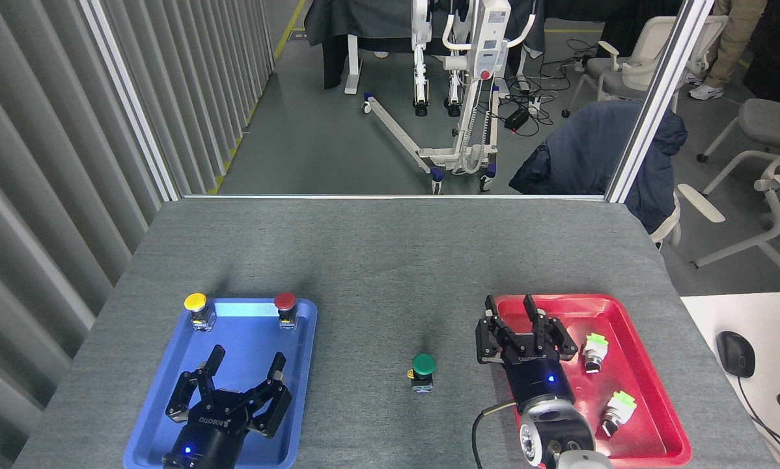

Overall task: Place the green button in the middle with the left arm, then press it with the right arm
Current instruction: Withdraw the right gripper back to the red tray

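Both pincers hang spread and empty, the left pincer [243,384] over the blue tray [299,365] at lower left, the right pincer [523,326] over the red tray [650,391], while the green button [422,371] stands alone at lower centre on the grey worktop [390,260].

Bench [390,260]: matt grey felt-like cloth. Blue tray [302,365] and red tray [644,391]: glossy smooth plastic. Green button [423,363]: smooth cap, slight sheen.
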### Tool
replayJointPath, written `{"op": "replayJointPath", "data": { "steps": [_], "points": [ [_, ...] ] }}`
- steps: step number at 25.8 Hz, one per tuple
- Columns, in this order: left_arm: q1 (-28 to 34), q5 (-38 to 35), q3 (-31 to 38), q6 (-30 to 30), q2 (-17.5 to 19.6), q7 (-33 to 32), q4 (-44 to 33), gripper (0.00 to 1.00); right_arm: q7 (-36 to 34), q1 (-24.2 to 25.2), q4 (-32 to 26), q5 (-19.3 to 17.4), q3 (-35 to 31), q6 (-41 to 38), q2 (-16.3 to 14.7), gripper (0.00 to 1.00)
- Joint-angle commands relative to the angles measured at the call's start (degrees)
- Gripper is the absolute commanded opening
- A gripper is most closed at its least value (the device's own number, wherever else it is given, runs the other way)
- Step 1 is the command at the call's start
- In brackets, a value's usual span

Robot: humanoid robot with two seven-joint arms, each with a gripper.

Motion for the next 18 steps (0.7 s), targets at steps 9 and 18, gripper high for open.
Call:
{"op": "replayJointPath", "data": {
  "steps": [9, 18],
  "points": [
    [0.2, 0.0, 0.0, -0.7, 0.1, 0.1, -0.3, 0.98, -1.3, 11.4, -10.5, 0.0, -8.8, 0.0, 0.7, 0.99],
    [0.1, 0.0, 0.0, -0.7, 0.1, 0.2, -0.2, 0.98, -1.2, 11.9, -10.6, 0.0, -8.8, 0.2, 0.1, 0.99]
  ]
}}
